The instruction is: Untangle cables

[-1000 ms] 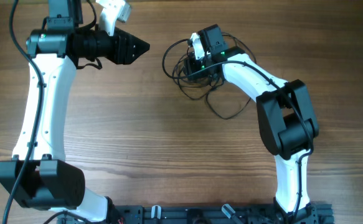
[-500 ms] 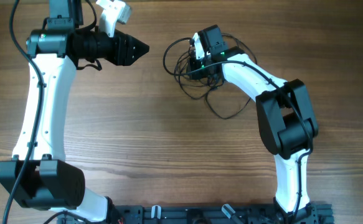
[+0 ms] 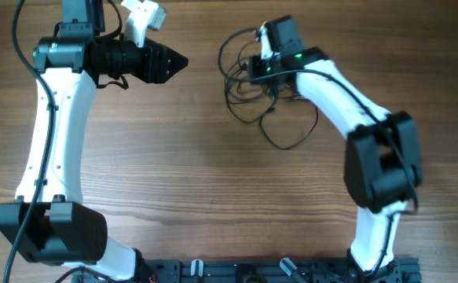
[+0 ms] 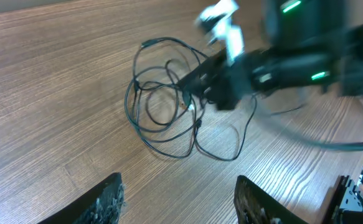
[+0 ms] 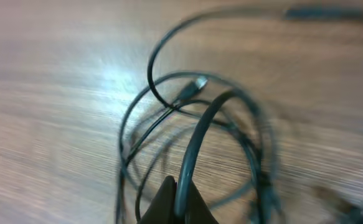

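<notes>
The cables are thin black wires lying in tangled loops on the wooden table, slightly right of centre. My right gripper is at the tangle's top and is shut on one strand. In the right wrist view that strand rises from between the closed tips of the right gripper, with blurred loops and a small plug behind it. My left gripper hangs open to the left of the tangle, apart from it. The left wrist view shows the cables beyond the spread tips of the left gripper.
The bare wooden table spreads in front of the tangle. Both arm bases stand at the near edge, joined by a black rail. Thicker arm cables run along the left arm.
My right gripper closed on a strand and moved right and toward the far edge, lifting it a little while most of the tangle stayed in place. The left arm has not moved.
</notes>
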Motion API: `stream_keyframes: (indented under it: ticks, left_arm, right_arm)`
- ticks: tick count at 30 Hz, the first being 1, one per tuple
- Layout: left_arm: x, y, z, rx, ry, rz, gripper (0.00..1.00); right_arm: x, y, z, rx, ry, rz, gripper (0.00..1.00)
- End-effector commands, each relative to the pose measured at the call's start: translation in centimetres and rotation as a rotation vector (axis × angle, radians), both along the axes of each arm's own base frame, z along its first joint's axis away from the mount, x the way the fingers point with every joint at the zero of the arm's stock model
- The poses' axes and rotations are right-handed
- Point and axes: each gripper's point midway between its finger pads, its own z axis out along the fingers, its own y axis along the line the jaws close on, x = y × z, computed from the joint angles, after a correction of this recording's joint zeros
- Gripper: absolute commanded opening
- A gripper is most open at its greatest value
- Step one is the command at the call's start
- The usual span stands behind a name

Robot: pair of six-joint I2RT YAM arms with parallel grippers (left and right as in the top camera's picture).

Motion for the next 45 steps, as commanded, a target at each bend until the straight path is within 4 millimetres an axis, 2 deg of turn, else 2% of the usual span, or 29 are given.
stream_keyframes:
  ticks: [1,5,7,9,13,16,17,21,24,28,32,36,42,45]
  left_arm:
    - [0.0,0.1,0.9,0.008,-0.032,-0.007,0.59]
    - [0.0,0.1,0.8,0.006,-0.031,-0.008,0.59]
    - [0.0,0.1,0.7,0.003,-0.027,-0.01,0.59]
    - [0.0,-0.2,0.6,-0.01,-0.025,-0.025,0.59]
    - [-0.4,-0.9,0.7,-0.052,-0.021,-0.068,0.59]
    - [-0.5,-1.2,0.3,-0.069,-0.001,-0.081,0.6]
    - [-0.6,-1.6,0.1,-0.069,0.007,-0.091,0.6]
    - [-1.4,-3.6,0.0,-0.089,-0.006,-0.18,0.6]
    - [-2.2,-5.3,0.0,-0.098,-0.01,-0.238,0.6]
    - [-3.7,-8.5,-0.3,-0.089,-0.024,-0.343,0.61]
    - [-5.0,-11.1,-0.7,-0.078,-0.052,-0.439,0.6]
    - [-5.1,-12.5,-1.1,-0.075,-0.074,-0.482,0.59]
    - [-4.5,-12.7,-2.0,-0.076,-0.066,-0.484,0.57]
    - [-4.7,-13.0,-1.7,-0.101,-0.064,-0.498,0.57]
  right_arm:
    - [0.8,-1.7,7.6,0.024,-0.135,-0.057,0.04]
    - [-0.5,-2.4,12.0,0.046,-0.195,-0.06,0.04]
    - [-1.3,-2.6,14.9,0.066,-0.244,-0.062,0.04]
    - [-2.7,-2.9,19.4,0.105,-0.329,-0.059,0.04]
    - [-5.5,-3.1,25.5,0.178,-0.44,-0.027,0.04]
    - [-7.6,-3.3,29.1,0.225,-0.51,-0.003,0.04]
    - [-9.0,-3.1,31.1,0.266,-0.547,0.032,0.04]
    - [-11.7,-2.7,34.9,0.341,-0.628,0.1,0.04]
    - [-12.4,-2.8,35.6,0.35,-0.645,0.107,0.04]
    - [-12.1,-2.5,35.0,0.349,-0.625,0.114,0.04]
    - [-12.9,-1.3,35.1,0.398,-0.605,0.188,0.04]
    - [-13.6,-0.4,35.6,0.456,-0.591,0.232,0.04]
    - [-14.1,0.1,36.1,0.479,-0.598,0.27,0.04]
    - [-14.0,0.0,36.1,0.478,-0.6,0.268,0.04]
